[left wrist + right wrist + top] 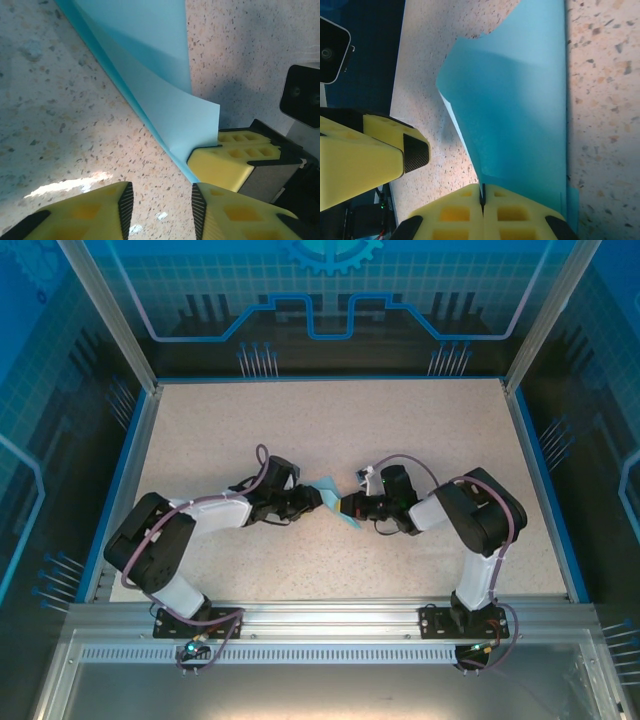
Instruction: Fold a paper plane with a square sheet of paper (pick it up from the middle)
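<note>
In the top external view, the left gripper point(316, 498) and the right gripper point(350, 508) are facing each other tip to tip over the middle of the table point(330, 420), with the sheet of paper point(328, 487) sitting between them. In the left wrist view, the left gripper's fingers point(90, 210) are standing spread with bare table in the gap, gripping nothing. The sheet point(150, 75) is curling up in layers just ahead of them, and the right gripper's yellow fingers point(225, 162) are clamping its near corner ahead and to the right. In the right wrist view, the right gripper's fingers point(450, 215) are pressing together, pinching the sheet's edge, so the paper point(520, 110) is standing straight ahead of them. One left finger point(370, 155) is hovering off to the left, apart from the paper.
</note>
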Controlling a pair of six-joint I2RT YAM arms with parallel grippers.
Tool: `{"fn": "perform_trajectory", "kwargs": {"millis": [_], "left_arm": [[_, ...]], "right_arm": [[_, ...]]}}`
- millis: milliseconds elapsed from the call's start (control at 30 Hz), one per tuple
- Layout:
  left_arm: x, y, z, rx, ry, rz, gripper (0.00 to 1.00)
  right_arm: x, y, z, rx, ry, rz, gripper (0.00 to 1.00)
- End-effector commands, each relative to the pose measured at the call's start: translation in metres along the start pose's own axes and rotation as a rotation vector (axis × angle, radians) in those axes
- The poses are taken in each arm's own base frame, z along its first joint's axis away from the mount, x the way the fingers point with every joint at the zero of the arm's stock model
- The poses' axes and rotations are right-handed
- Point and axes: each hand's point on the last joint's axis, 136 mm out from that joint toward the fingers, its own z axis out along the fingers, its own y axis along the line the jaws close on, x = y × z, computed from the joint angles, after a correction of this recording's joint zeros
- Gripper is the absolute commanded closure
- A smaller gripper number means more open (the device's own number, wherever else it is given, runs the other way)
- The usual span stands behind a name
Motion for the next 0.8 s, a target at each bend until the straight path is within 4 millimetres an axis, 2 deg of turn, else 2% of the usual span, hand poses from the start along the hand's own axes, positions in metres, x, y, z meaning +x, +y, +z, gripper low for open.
{"fn": "perform_trajectory", "kwargs": {"millis": [0,467,633,767], "left_arm": [[-0.006,-0.020,0.005,0.058,-0.003,0.032,0.64],[-0.017,-0.033,0.024,0.087,-0.010,0.046,0.74],[-0.019,-0.035,0.029,0.084,-0.012,0.067,0.74],[-0.023,-0.030,0.032,0.051,-0.021,0.074,0.71]], "right_arm": [[-0.009,-0.005,-0.002,-0.006,-0.017,0.053,1.00],[-0.007,-0.042,-0.005,0.059,-0.040,0.235,1.00],[-0.010,-0.038,-0.008,0.049,-0.039,0.205,1.00],[-0.009,-0.035,-0.011,0.068,-0.016,0.144,1.00]]}}
